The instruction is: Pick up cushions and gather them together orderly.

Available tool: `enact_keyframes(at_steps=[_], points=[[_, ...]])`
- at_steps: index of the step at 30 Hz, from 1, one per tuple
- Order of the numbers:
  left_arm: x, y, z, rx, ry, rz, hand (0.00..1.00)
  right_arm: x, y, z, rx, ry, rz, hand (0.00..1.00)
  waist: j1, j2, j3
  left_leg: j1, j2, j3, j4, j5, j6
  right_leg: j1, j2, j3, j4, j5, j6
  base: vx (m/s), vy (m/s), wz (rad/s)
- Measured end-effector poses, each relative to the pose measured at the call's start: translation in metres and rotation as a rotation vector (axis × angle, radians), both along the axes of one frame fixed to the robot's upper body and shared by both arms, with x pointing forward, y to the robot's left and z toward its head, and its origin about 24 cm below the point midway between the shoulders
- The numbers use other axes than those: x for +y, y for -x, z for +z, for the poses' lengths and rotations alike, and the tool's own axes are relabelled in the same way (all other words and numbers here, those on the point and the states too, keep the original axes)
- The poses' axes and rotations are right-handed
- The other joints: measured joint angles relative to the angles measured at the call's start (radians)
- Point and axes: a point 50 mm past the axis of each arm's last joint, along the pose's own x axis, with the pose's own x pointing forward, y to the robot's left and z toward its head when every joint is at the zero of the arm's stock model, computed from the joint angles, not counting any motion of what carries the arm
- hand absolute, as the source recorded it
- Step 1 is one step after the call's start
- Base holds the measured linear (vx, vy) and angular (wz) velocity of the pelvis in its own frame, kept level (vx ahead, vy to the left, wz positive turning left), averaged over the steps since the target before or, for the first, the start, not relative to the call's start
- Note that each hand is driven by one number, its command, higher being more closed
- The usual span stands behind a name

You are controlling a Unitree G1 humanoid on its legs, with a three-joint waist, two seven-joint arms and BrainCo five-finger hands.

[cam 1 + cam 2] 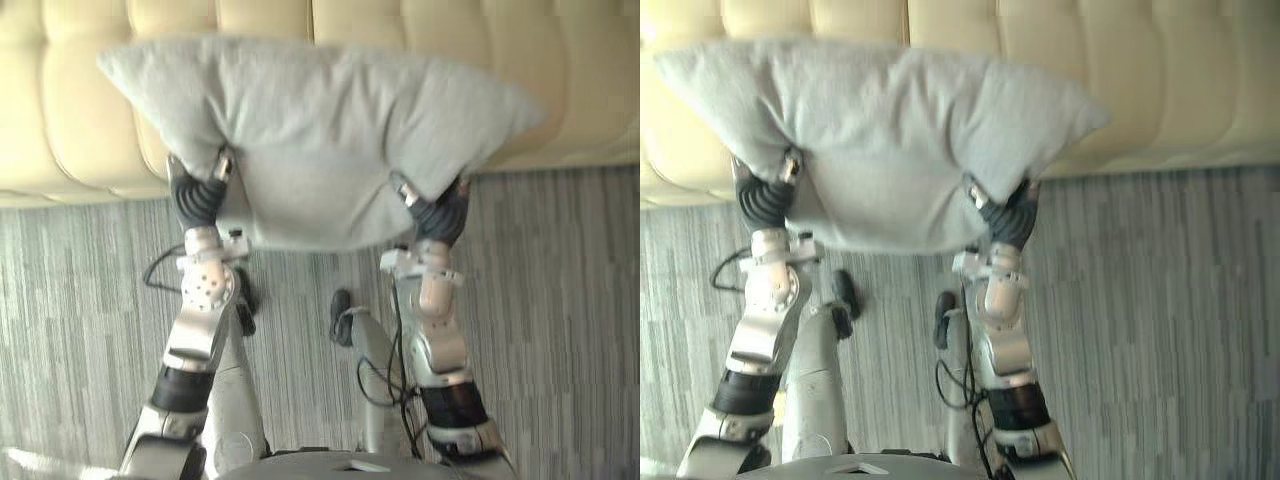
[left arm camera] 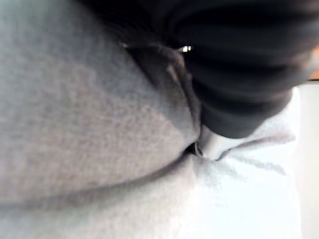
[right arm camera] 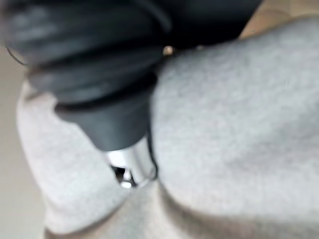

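one grey cushion (image 1: 320, 140) is held up between both hands, clear of the striped grey floor (image 1: 560, 300), in front of the cream tufted sofa (image 1: 570, 70). left hand (image 1: 197, 197) is sunk into its lower left edge, right hand (image 1: 442, 213) into its lower right edge. each hand's fingertips are in view, pinching the fabric.

You see each hand's silvery fingertips beyond its dark cover: the left hand (image 1: 198, 195), centre left, and the right hand (image 1: 440, 212), centre right, both pinch the cushion's lower edge. The cushion covers the middle of the sofa (image 1: 560, 70), which the frame's top edge cuts off.
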Motion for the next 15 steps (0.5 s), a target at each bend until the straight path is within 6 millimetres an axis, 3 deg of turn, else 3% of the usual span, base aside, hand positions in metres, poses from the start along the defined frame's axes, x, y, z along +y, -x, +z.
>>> enact_keyframes(at_steps=[2,3,7,15], points=[[0.002,0.011,-0.023,0.092,-0.014,-0.014,1.00,-0.004,0.012,-0.020,0.079,0.016,0.010,1.00,-0.003,-0.004,-0.049,0.097,-0.006,0.010,-0.041,-0.009,-0.002,0.108,0.003,-0.005,-0.082,0.014,0.011,0.19,0.066,0.00],[0.004,0.021,-0.038,0.145,-0.021,-0.029,1.00,-0.006,0.020,-0.030,0.124,0.025,0.016,1.00,-0.003,-0.014,-0.105,0.159,-0.009,0.028,-0.079,-0.012,-0.003,0.176,0.007,-0.002,-0.148,0.031,0.014,0.16,0.051,-0.11],[0.007,0.036,-0.056,0.209,0.004,-0.054,1.00,-0.008,0.032,-0.036,0.144,0.049,0.019,1.00,-0.004,-0.028,-0.194,0.280,-0.020,0.058,-0.157,-0.015,-0.005,0.314,0.012,0.004,-0.295,0.075,0.022,0.14,0.041,-0.10],[0.009,0.045,-0.089,0.353,0.036,-0.053,1.00,-0.007,0.029,-0.056,0.236,0.092,0.017,1.00,-0.011,-0.034,-0.276,0.408,-0.078,0.039,-0.255,-0.008,-0.005,0.494,-0.001,0.015,-0.519,0.162,0.040,0.09,0.043,-0.01]])
